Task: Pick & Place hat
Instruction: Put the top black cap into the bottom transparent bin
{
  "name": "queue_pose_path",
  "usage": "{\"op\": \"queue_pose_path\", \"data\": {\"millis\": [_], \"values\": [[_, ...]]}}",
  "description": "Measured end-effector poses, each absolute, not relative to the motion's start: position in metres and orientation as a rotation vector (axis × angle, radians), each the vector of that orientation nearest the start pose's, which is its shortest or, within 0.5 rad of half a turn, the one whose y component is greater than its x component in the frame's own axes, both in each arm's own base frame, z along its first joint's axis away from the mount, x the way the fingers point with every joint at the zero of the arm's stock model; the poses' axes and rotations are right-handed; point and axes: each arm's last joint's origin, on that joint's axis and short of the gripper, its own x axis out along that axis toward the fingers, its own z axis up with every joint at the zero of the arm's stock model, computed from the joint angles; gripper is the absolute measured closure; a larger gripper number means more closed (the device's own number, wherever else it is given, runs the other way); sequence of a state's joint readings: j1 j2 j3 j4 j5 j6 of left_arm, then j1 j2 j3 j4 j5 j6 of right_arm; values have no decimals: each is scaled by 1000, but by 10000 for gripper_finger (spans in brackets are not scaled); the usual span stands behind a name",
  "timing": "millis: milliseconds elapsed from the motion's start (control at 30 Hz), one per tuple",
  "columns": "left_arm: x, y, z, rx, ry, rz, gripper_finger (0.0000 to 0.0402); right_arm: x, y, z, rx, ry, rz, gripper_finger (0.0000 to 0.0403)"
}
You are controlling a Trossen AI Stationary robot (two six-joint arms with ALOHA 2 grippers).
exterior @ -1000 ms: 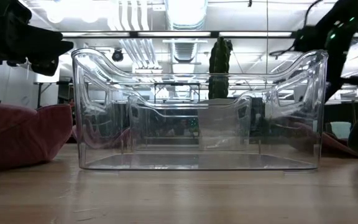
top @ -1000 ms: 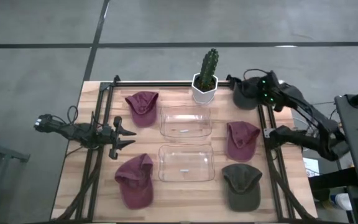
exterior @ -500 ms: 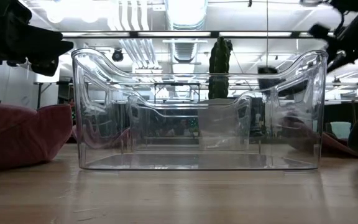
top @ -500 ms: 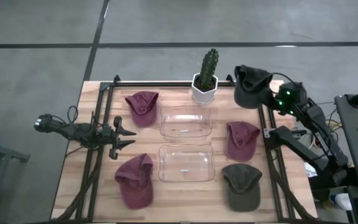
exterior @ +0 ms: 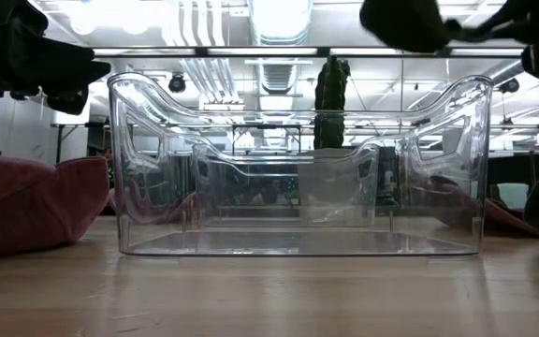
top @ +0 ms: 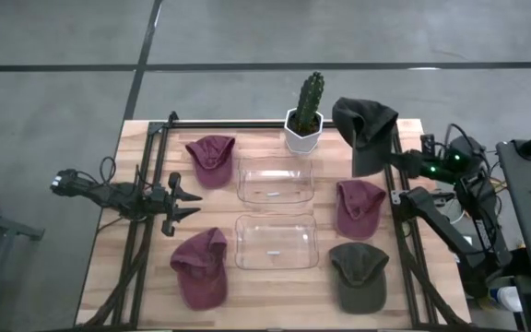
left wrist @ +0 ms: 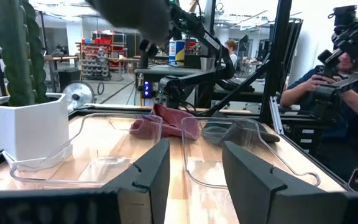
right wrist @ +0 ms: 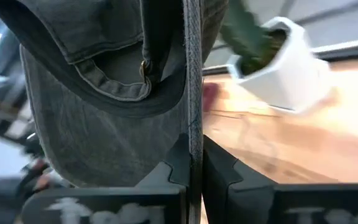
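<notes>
Now you have the dark grey hat (top: pixel 365 132) lifted off the table in the upper right of the high view, hanging with its long axis running top to bottom in the frame, the broad part up near the cactus pot (top: pixel 302 130). Your right gripper (top: pixel 396 157) is clenched on its fabric; the wrist view shows the fingers (right wrist: pixel 191 163) pressed together with cloth between them. Which end is the brim is hard to make out, and in the low view the hat is cut off by the top edge. Below it lie a maroon hat (top: pixel 359 207) and an olive hat (top: pixel 359 274); two clear bins (top: pixel 276 180) sit mid-table. Your left gripper (top: pixel 192 199) waits at left, jaws apart, holding nothing
</notes>
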State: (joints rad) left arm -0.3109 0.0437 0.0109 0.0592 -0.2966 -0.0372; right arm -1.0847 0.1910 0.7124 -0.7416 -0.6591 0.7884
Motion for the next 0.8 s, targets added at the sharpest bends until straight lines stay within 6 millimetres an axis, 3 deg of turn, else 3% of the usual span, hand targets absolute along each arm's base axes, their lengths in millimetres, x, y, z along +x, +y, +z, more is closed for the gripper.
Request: {"op": "queue_pose_path", "data": {"millis": [400,800], "values": [[96,-22,170,-69,-25,-15,262,28,-7,323,636,-76,-253,390],[96,-22,170,-104,-27,-16,262,43,-34,320,564,37,-244,390]]}}
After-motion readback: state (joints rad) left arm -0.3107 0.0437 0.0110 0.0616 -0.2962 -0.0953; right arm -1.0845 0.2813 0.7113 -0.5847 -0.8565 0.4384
